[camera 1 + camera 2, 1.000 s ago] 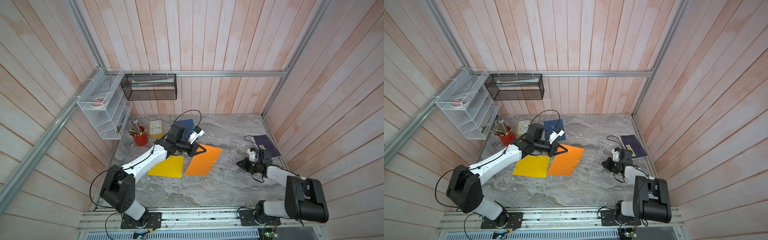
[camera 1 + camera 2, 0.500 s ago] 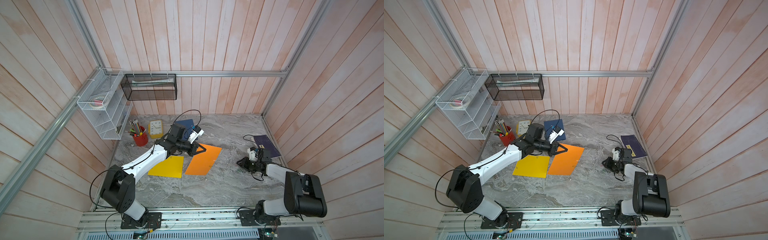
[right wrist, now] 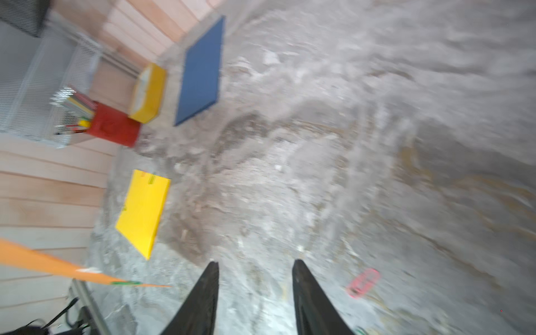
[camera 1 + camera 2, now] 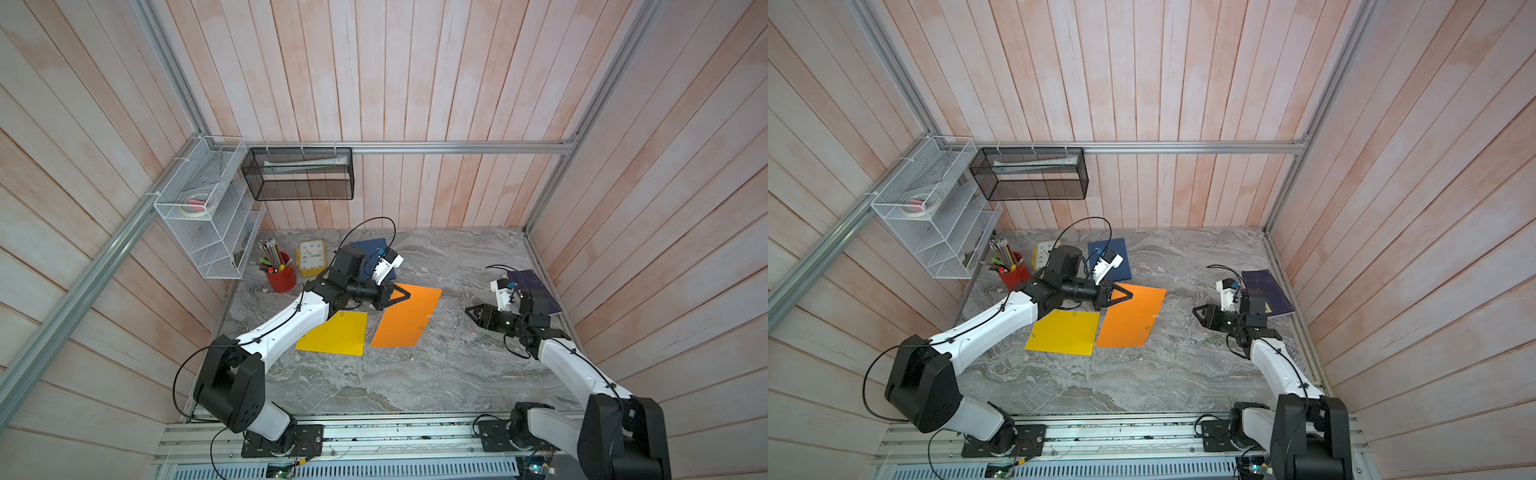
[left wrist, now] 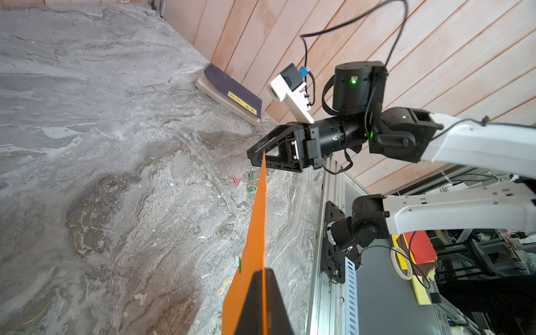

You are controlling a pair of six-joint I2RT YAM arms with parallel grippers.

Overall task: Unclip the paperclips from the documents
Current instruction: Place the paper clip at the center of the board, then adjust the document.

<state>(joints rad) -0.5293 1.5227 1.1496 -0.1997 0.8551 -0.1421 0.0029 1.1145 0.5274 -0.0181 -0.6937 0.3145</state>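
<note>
Left fingers point(image 4: 400, 289): clamped on the far corner of the flat orange rectangular paper sheet point(image 4: 405, 322). In the left wrist view the paper runs edge-on, straight out from between them. The held corner looks raised off the grey marbled tabletop point(image 4: 415, 374). The near end of the orange sheet is also up in the air, above the tabletop.

Paperclips on the orange sheet: two tiny wire loops point(image 4: 429, 316) on the edge facing the right arm. The blurred right wrist view shows one pale and one green.

Yellow sheet: lies flat, with a small green wire paperclip point(image 3: 150, 178) on its far edge.

Dark blue flat rectangular sheet point(image 3: 200, 69): at the back of the tabletop, beside the square yellow clock point(image 4: 311, 257). In both top views it is partly covered by the left wrist. I cannot make out any clip on it.

Loose paperclips: one red wire loop point(image 5: 236, 179) and two green wire loops point(image 5: 251, 175) lie on bare tabletop near the right fingers.

Right fingers point(image 3: 208, 290): parted to a middling gap, with nothing between them. They hover over bare tabletop, well apart from the orange sheet and near the dark purple book with a yellow label point(image 5: 232, 90).

Red cup of pencils point(image 4: 282, 276): stands in the back corner, beside the clock.
</note>
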